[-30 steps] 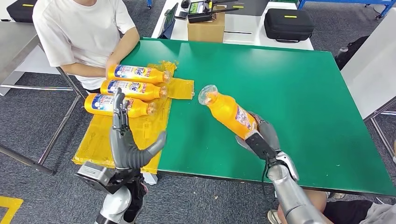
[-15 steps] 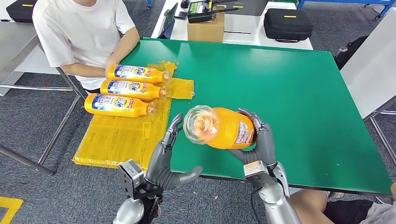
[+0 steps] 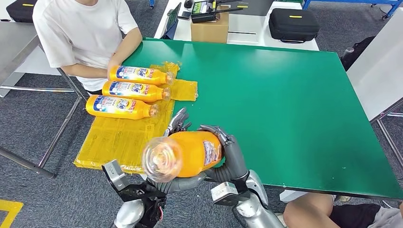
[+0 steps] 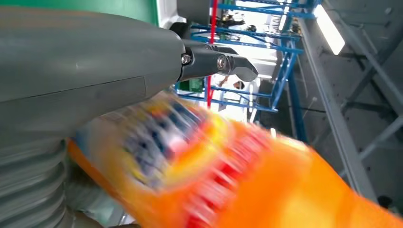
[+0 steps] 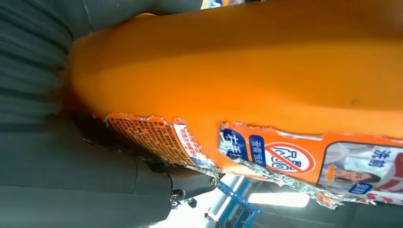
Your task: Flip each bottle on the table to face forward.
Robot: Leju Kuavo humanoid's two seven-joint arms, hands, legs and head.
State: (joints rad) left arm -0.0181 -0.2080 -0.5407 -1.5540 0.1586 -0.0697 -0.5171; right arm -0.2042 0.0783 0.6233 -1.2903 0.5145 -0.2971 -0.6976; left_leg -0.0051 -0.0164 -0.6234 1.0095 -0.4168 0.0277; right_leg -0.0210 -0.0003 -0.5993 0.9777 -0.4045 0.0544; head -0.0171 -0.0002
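An orange bottle (image 3: pixel 192 153) is showing a torn blue, white and red label; the counter (image 3: pixel 285 95) is showing green, with a yellow sheet (image 3: pixel 119 140).

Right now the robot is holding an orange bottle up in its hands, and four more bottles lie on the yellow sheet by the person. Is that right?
Not quite: the head view shows three bottles on the yellow sheet, not four. The rest holds: the right hand grips the orange bottle, with the left hand against it.

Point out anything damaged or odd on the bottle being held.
The held bottle's back label is torn: in the right wrist view its edges are ragged, with a gap splitting it in two. The right hand grips the bottle in the air, off the green table.
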